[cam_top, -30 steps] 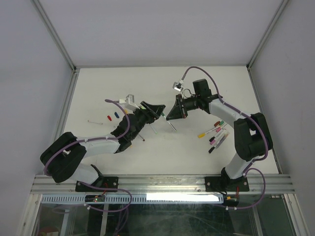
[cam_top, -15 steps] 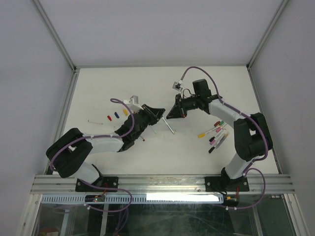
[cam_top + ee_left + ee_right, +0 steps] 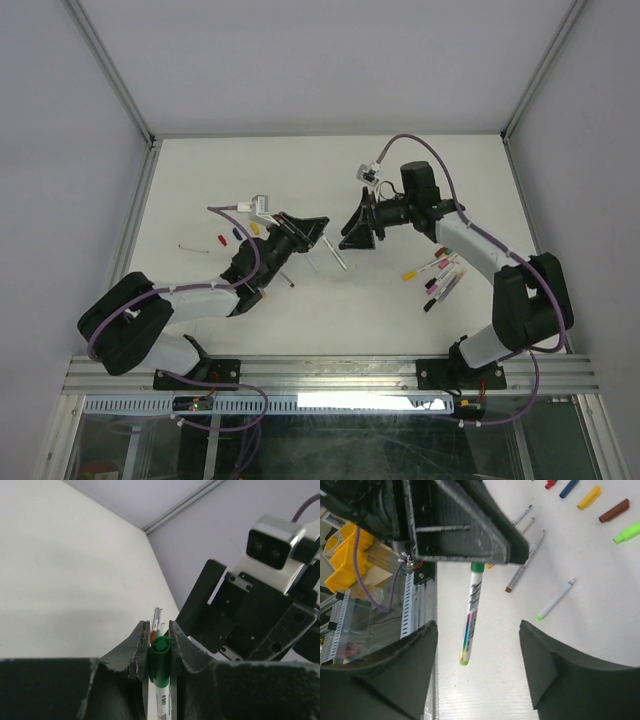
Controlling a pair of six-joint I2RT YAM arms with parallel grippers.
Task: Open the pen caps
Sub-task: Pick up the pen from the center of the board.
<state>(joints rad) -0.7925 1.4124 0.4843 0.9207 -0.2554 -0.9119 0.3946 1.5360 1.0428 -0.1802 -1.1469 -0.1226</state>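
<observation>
Looking down from the top view, we see the left fingers (image 3: 310,226) and the right fingers (image 3: 356,233) facing each other over the middle of the white worktop (image 3: 330,170), near but apart.

The left fingers are drawn in tight on the green cap (image 3: 161,656) of a pen. In the left wrist view the cap sits squarely between the two pads, low in the centre of the frame, and the white barrel (image 3: 163,702) runs off the bottom edge. In the right wrist view the same pen (image 3: 471,614) hangs below the left fingers, its printed barrel free in the gap between the right fingers and touching neither.

The right fingers (image 3: 400,672) are spread wide at the bottom left and bottom right of their own view, with nothing in their hold.

Loose pen caps lie in a row at the upper right of the right wrist view: red (image 3: 550,484), blue (image 3: 568,488), yellow (image 3: 589,497), maroon (image 3: 614,510) and light green (image 3: 627,532). Bare pens (image 3: 555,600) rest on the worktop just below them.

In the top view, a cluster of pens with coloured ends (image 3: 440,270) lies at the right of the worktop, well apart from the loose caps.
</observation>
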